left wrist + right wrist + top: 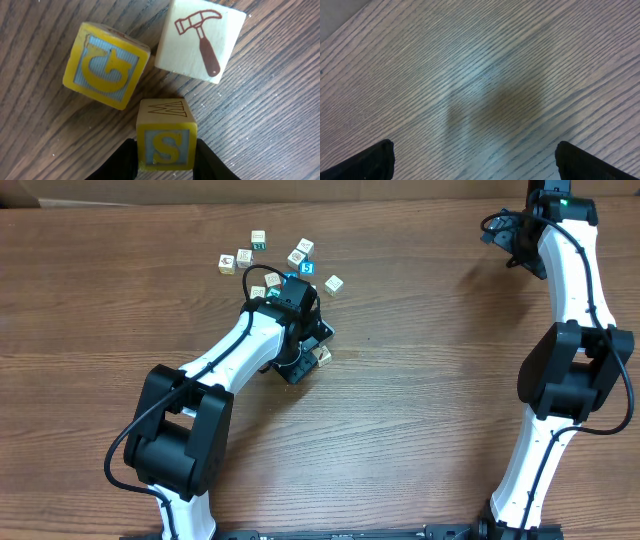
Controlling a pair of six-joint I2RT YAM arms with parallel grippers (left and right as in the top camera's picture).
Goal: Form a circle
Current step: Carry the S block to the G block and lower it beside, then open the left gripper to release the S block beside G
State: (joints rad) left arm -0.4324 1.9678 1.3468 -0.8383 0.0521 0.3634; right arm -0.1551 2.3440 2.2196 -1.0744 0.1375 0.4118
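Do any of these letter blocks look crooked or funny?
Nothing is broken or spilled. In the left wrist view, the yellow G block lies twisted, and the white hammer block tilts much the same way. The S block sits straight between the fingers of the left gripper.

A brown wood-grain table (420, 380) is seen filling the view; a pale strip (12, 190) is glimpsed at eleven o'clock.

From above I count about ten little letter blocks (297, 258) near the far edge of the table (450, 380). Up close I count three: one yellow G block (106, 66), one yellow S block (166, 140), one white hammer block (200, 40). Two yellow, one white.
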